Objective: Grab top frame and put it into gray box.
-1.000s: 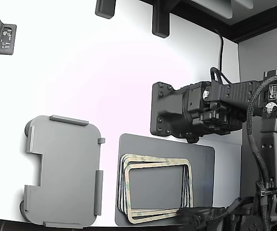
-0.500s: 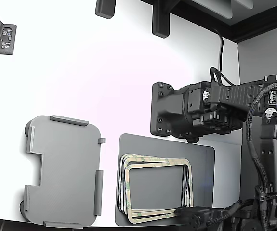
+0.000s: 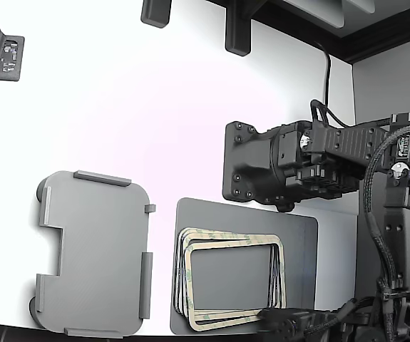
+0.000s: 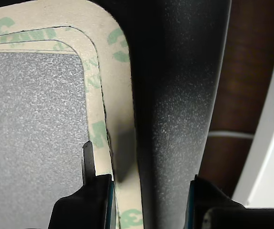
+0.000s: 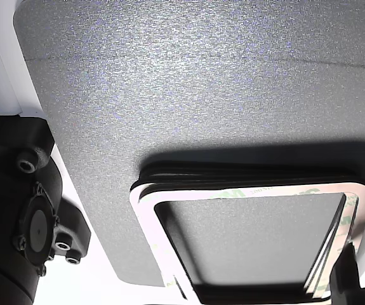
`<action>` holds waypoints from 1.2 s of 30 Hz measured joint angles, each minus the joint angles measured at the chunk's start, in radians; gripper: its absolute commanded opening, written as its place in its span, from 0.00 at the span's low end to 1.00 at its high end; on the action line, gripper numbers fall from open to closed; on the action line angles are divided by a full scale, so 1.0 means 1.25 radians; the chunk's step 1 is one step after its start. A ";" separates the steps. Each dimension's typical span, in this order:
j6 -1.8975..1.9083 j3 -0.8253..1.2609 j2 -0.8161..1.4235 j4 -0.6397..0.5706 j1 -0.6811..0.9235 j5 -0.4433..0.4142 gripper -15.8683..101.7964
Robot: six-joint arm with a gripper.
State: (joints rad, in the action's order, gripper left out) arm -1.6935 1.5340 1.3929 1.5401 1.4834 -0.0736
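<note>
The top frame (image 3: 232,241) is cream-beige with green marks and lies on a stack of like frames on a dark gray mat (image 3: 299,239). The gray box (image 3: 94,249), a light gray tray with raised tabs, lies empty at the exterior view's left of the stack. My gripper (image 3: 267,314) is low at the stack's near right corner. In the wrist view my gripper (image 4: 144,183) is open, with one finger inside the frame's hollow and one outside, straddling the frame's side (image 4: 121,119). The other view shows the stack (image 5: 145,216) and one fingertip (image 5: 350,279) at its corner.
My arm's black base with a flat plate (image 3: 251,164) stands beyond the mat at the exterior view's right. Black cables and the arm's links (image 3: 397,271) fill the right edge. Dark fixtures (image 3: 237,28) stand along the far side of the white table.
My gripper has crept a little toward the exterior view's left along the stack's near edge. The frames and the tray have not moved.
</note>
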 measured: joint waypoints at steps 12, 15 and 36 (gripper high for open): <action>0.004 0.015 -0.001 -0.009 0.000 0.010 0.56; 0.004 0.025 -0.001 -0.016 0.000 0.010 0.56; 0.011 0.052 0.002 -0.040 0.000 0.006 0.43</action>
State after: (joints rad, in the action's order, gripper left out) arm -1.6797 1.5984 1.3959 1.4895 1.4834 -0.0660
